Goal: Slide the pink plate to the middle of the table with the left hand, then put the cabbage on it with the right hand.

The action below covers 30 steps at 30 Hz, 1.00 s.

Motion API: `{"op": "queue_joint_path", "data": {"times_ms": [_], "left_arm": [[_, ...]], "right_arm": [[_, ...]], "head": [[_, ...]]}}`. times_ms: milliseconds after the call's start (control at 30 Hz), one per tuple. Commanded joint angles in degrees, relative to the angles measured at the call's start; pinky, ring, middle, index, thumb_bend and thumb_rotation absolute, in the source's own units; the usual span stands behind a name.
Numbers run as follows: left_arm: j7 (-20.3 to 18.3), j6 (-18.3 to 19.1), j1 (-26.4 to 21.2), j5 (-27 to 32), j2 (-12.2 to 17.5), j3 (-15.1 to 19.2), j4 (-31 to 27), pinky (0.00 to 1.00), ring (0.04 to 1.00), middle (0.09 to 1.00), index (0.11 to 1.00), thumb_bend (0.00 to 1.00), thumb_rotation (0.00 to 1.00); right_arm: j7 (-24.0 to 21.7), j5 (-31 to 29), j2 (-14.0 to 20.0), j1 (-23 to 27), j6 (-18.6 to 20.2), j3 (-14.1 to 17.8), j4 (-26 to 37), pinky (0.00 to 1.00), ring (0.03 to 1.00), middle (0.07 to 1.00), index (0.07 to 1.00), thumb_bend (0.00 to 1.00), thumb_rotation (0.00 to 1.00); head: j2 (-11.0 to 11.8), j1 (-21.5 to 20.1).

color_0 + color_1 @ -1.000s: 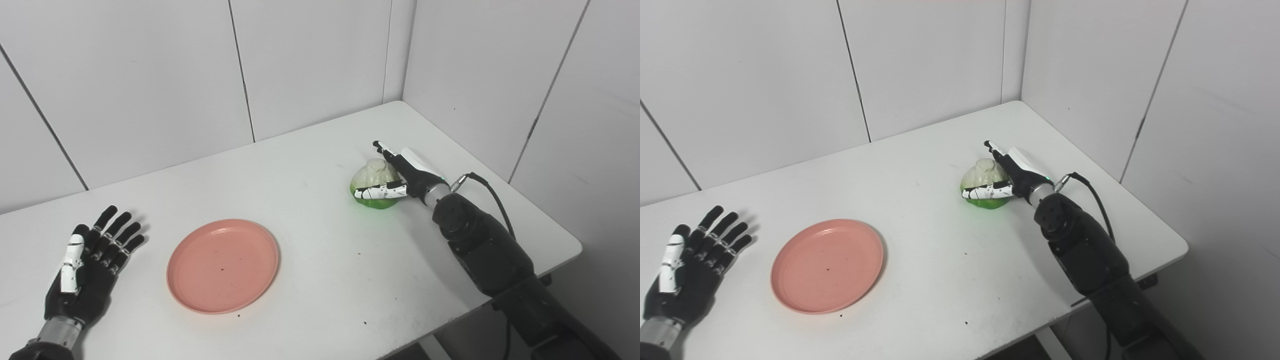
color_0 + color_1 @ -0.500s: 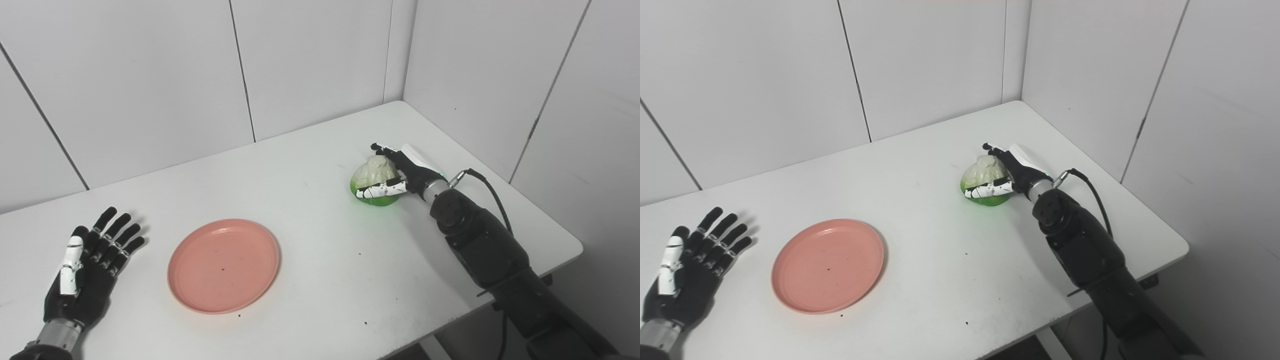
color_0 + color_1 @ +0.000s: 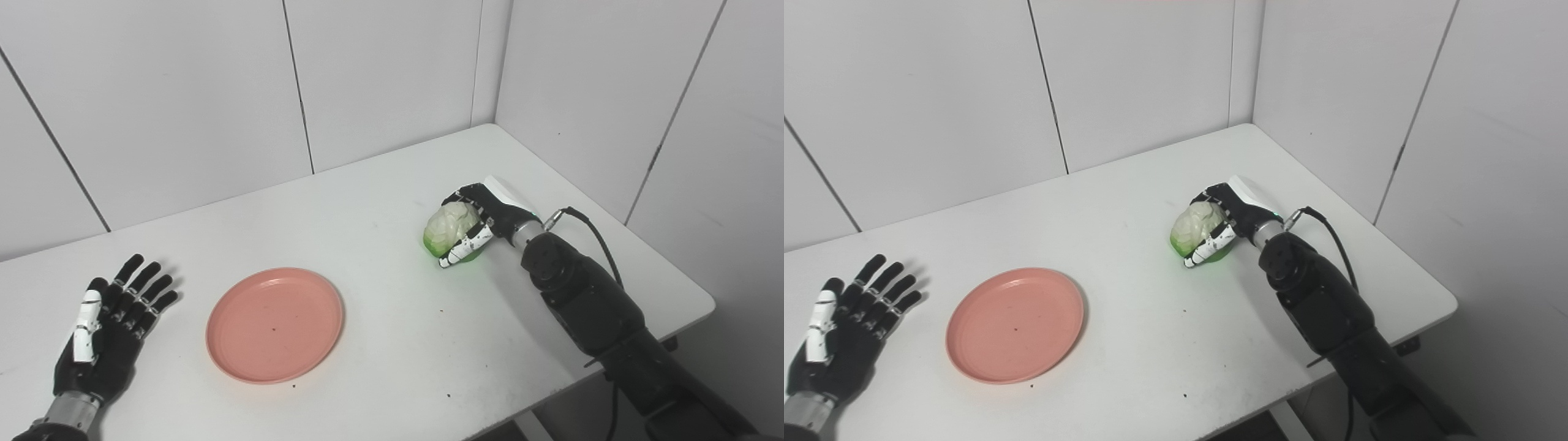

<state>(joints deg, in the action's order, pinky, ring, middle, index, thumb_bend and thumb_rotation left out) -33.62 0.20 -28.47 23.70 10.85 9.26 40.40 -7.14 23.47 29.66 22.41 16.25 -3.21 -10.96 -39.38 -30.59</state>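
Note:
The pink plate (image 3: 274,324) lies flat on the white table (image 3: 392,343), left of the middle. The cabbage (image 3: 449,226), pale on top and green below, is right of centre, tipped toward the left. My right hand (image 3: 484,217) is shut on it, fingers over its far side and thumb under its near side; it also shows in the right eye view (image 3: 1228,223) with the cabbage (image 3: 1195,226). My left hand (image 3: 107,324) is held open above the table, left of the plate, touching nothing.
White wall panels close off the back and the right side of the table. The table's front edge (image 3: 612,361) lies under my right forearm. A black cable (image 3: 597,229) loops from the right wrist.
My right hand's fingers closed around the cabbage and the cabbage tipped and shifted slightly left. The left hand and the plate have not moved.

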Motion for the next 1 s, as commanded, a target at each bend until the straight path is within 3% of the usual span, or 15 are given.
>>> {"op": "queue_joint_path", "data": {"times_ms": [0,300,400,733,967], "left_arm": [[1.6,4.5,4.3,-0.9,-0.2,-0.6,2.9,0.85,0.874,0.903,0.899,0.47,0.92],[2.3,4.2,4.6,-1.4,-0.7,-1.0,2.2,0.86,0.883,0.91,0.905,0.48,0.92],[2.8,4.3,4.7,-1.5,-1.0,-1.2,1.8,0.86,0.882,0.911,0.905,0.48,0.92],[5.4,5.6,6.1,-1.7,-2.2,-3.0,-2.3,0.88,0.898,0.921,0.911,0.49,0.94],[7.7,6.5,7.0,-2.2,-3.5,-4.2,-5.2,0.89,0.903,0.924,0.92,0.5,0.95]], "right_arm": [[0.8,0.6,0.5,1.0,0.2,0.3,1.6,0.47,0.495,0.508,0.472,0.53,0.0],[2.3,-0.4,-0.1,1.0,-1.2,1.5,3.7,0.45,0.477,0.495,0.479,0.53,0.0],[2.7,-0.1,-0.2,1.0,-1.6,1.7,5.3,0.4,0.443,0.472,0.494,0.53,0.0],[0.9,-0.1,-0.9,2.6,-0.1,1.5,13.5,0.36,0.409,0.448,0.515,0.53,0.0],[-1.9,-0.3,-1.5,4.5,0.7,0.6,18.1,0.38,0.428,0.461,0.503,0.53,0.0]], "head": [[0.0,0.2],[0.2,1.0],[0.3,1.6],[0.5,4.1],[0.6,6.8]]}}
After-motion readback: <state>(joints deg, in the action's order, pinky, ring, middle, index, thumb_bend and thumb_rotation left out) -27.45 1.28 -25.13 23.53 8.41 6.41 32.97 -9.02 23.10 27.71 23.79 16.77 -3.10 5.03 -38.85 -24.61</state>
